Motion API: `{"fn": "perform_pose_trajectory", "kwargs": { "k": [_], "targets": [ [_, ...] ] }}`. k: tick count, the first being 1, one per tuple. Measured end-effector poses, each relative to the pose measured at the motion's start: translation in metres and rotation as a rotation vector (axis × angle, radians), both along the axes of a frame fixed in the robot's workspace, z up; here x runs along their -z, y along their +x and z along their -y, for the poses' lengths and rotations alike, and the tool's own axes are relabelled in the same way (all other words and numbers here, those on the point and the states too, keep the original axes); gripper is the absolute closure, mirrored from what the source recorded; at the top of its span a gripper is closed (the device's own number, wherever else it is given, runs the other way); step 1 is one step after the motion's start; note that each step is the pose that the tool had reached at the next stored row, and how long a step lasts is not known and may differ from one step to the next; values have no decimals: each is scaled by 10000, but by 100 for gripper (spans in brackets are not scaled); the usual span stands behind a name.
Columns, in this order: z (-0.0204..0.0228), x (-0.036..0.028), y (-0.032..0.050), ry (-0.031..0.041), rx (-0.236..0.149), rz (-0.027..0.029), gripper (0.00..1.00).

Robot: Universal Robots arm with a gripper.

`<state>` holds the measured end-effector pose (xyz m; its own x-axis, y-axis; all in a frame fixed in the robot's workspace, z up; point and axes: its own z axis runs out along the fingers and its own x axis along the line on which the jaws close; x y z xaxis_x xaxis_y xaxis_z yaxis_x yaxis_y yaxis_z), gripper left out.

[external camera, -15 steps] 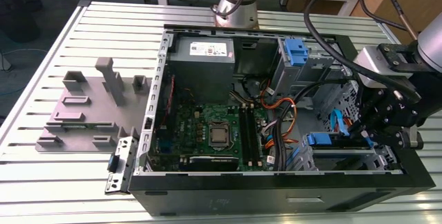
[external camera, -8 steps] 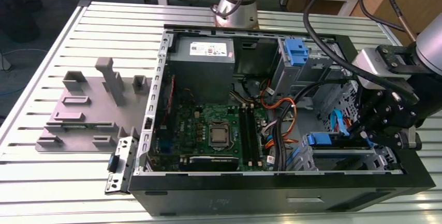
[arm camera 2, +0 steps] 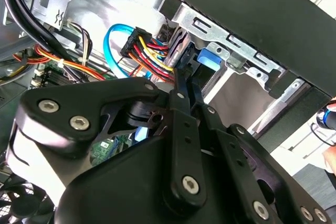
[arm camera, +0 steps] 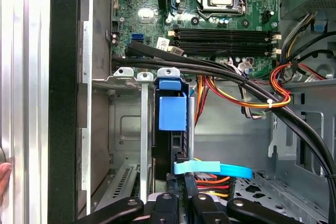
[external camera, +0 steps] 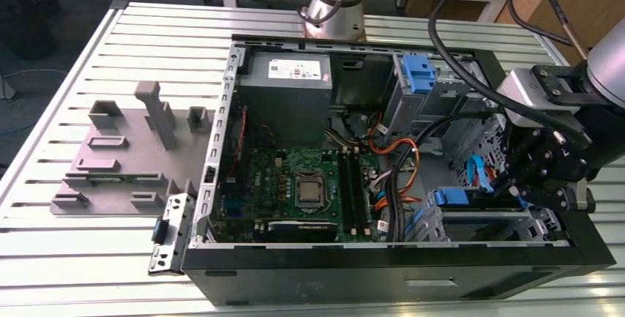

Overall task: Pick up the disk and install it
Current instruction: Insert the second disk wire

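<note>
Disk (arm camera: 172, 113): stands on edge in the drive cage (arm camera: 126, 124), lower right of the exterior view, inside the open case (external camera: 391, 280) on the desk (external camera: 88, 258). Its blue carrier tab is level with the cage rail, so it appears seated or very nearly so – full seating cannot be confirmed.

Hand (arm camera 2: 181, 74): fingers pressed together, tips at the disk's cabled end. Whether they nip anything cannot be judged.

Hazards noted:
- Cables. The blue data cable (arm camera: 220, 170) and the bundle of coloured power wires (arm camera 2: 149, 51) lie just beside the fingertips. Any sideways drift could snag a wire, strain the connector or pull it off the disk.
- Jamming. If the carrier is not square in its rails, a push from the hand could wedge it or crack the plastic (the thin blue tab looks the weakest part).
- Collision. The hand's wide linkage sits close to the cage's sheet-metal edges – a tilt could scrape them or the thick black cables (arm camera: 210, 66) crossing above the cage.
- A person's fingers (arm camera: 3, 176) rest just outside the case wall, near the working zone.
</note>
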<state>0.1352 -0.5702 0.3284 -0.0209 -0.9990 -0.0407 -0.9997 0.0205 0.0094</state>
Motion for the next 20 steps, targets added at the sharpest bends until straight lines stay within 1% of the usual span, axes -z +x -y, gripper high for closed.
{"fn": "perform_pose_trajectory", "kwargs": {
  "k": [6, 7, 9, 10, 12, 15, 20],
  "targets": [
    [0, 5, 0, 6, 0, -1, 84],
    [-1, 10, 0, 20, 0, -2, 83],
    [0, 9, 0, 13, 0, -1, 83],
    [0, 8, 0, 10, 1, -1, 76],
    [0, 1, 0, 4, 1, -1, 76],
    [-1, -43, 0, 7, 1, -1, 76],
    [-2, -167, 0, 5, 0, -1, 76]
  ]
}}
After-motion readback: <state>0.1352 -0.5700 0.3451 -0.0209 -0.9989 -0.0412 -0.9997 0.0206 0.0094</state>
